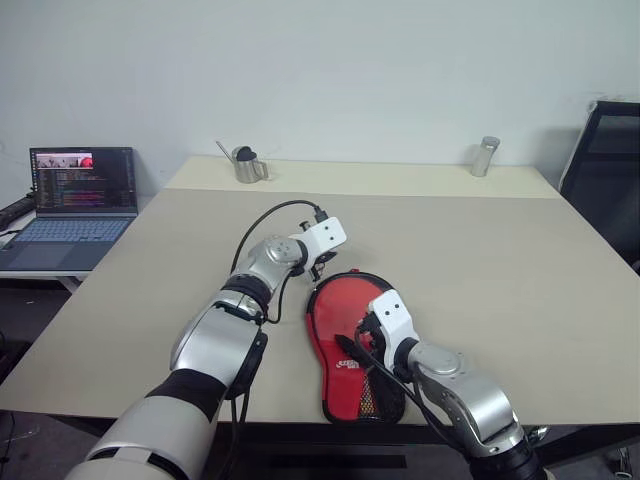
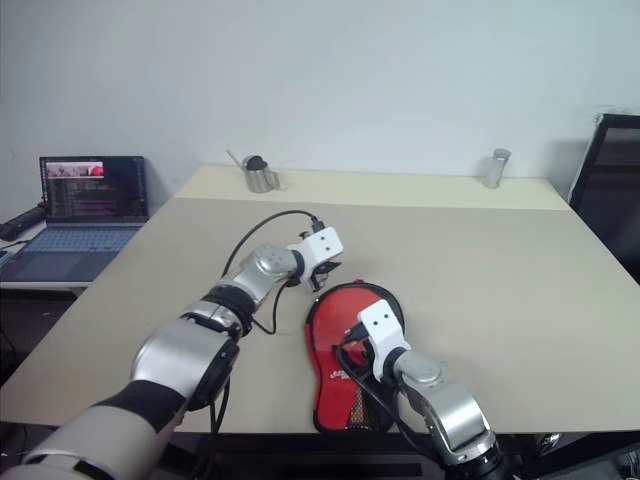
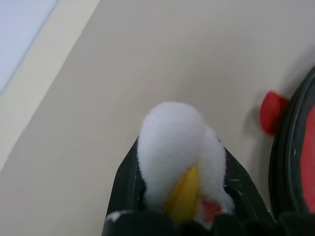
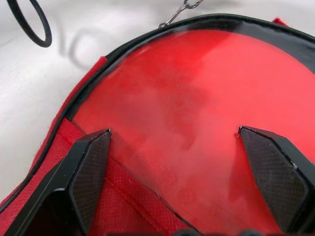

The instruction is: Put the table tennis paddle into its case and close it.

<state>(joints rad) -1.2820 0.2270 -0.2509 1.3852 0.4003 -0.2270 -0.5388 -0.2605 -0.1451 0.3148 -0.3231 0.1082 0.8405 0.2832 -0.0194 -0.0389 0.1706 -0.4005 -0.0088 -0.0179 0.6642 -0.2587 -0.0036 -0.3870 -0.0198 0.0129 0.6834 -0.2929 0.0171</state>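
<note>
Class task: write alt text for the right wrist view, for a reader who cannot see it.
Two black fingers stand wide apart over the smooth red panel on the cover of the black-edged case. A metal zip pull rests at the case's rim on the pale table.

We see the case [image 1: 352, 345] red side up at lower centre of the surface [image 1: 480, 270], right tool [image 1: 352, 345] over it, left tool [image 1: 322, 262] just above its top edge. Laptop [image 1: 75, 205] far left, metal cup [image 1: 247, 165] and canister [image 1: 484, 157] at back.
</note>
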